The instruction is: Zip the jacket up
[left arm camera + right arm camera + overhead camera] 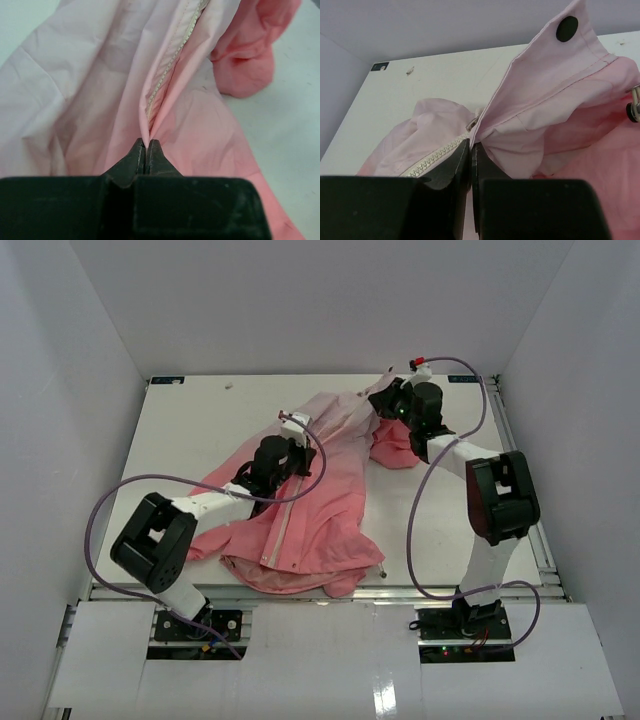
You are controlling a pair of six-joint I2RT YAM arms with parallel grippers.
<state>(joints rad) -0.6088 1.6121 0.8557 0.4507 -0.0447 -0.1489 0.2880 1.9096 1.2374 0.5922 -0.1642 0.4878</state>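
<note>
The salmon-pink jacket [320, 515] lies spread on the white table, with its light zipper edge [283, 530] running toward the near side. My left gripper [300, 455] is raised above the jacket's middle. In the left wrist view this gripper [146, 145] is shut on a pinched fold of fabric just below the zipper teeth [170, 67]. My right gripper [385, 400] is at the jacket's far end. In the right wrist view it [471, 146] is shut on the edge of a pale flap that carries a dark snap stud [567, 28], with zipper teeth [435, 157] right beside its left finger.
A bunched sleeve [395, 445] lies under the right arm. White walls enclose the table [190, 430] on three sides. Purple cables [420, 540] loop from both arms. A raised rail [530, 520] runs along the table's right edge.
</note>
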